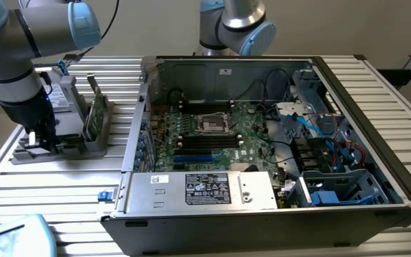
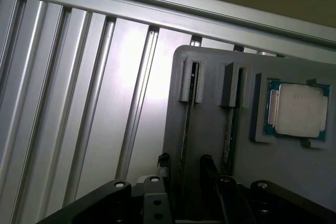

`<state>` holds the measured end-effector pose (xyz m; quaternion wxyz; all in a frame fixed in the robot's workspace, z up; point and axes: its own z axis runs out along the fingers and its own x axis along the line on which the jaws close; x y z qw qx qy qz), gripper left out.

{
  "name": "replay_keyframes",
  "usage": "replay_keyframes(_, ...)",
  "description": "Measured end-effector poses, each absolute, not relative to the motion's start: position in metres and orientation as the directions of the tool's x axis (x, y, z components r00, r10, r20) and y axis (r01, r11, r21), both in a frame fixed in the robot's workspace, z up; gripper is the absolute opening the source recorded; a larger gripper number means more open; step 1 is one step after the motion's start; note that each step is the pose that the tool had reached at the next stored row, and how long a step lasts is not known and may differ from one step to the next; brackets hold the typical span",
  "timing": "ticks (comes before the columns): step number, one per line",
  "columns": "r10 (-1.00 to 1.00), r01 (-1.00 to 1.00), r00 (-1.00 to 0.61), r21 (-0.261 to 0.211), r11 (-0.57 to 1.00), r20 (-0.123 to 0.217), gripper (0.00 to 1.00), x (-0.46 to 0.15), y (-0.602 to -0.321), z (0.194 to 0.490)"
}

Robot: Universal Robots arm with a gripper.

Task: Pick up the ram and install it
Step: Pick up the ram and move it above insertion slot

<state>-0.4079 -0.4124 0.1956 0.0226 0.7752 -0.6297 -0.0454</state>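
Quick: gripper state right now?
Gripper: open, holding nothing; a ram in the holder lines up between its fingers.

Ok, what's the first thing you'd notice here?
The big open computer case in the middle, with its green board and wires inside. At the exterior view's left, the robot arm hangs over a grey holder where the ram stands.

Layout: parts holder (image 1: 84,149) at the exterior view's left, open case (image 1: 395,171) centre to right, both on the slatted table (image 1: 55,187).
Ram (image 1: 94,115) stands on edge in the holder's slots, with the processor (image 2: 297,109) in a recess beside them. The gripper (image 1: 40,140) is over the holder's lower-left end. Inside the case, the motherboard (image 1: 220,136) is mid-frame and the power supply (image 1: 202,190) is along the lower edge.
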Motion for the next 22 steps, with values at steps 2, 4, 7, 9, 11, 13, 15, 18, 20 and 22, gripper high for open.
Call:
replay_keyframes(2,-0.978,-0.974,0.203,0.092,-0.206,-0.042,0.37,-0.4079,-0.4124,0.1956)
replay_keyframes(4,-0.978,-0.974,0.203,0.092,-0.206,-0.042,0.37,-0.4079,-0.4124,0.1956)
replay_keyframes(7,-0.978,-0.974,0.203,0.092,-0.206,-0.042,0.37,-0.4079,-0.4124,0.1956)
replay_keyframes(9,-0.978,-0.974,0.203,0.092,-0.206,-0.042,0.37,-0.4079,-0.4124,0.1956)
replay_keyframes(11,-0.978,-0.974,0.203,0.092,-0.206,-0.042,0.37,-0.4079,-0.4124,0.1956)
replay_keyframes(13,-0.978,-0.974,0.203,0.092,-0.206,-0.042,0.35,-0.4079,-0.4124,0.1956)
replay_keyframes(15,-0.978,-0.974,0.203,0.092,-0.206,-0.042,0.22,-0.4079,-0.4124,0.1956)
replay_keyframes(18,-0.978,-0.974,0.203,0.092,-0.206,-0.042,0.14,-0.4079,-0.4124,0.1955)
replay_keyframes(20,-0.978,-0.974,0.203,0.092,-0.206,-0.042,0.14,-0.4078,-0.4124,0.1955)
replay_keyframes(22,-0.978,-0.974,0.203,0.092,-0.206,-0.042,0.14,-0.4078,-0.4124,0.1955)
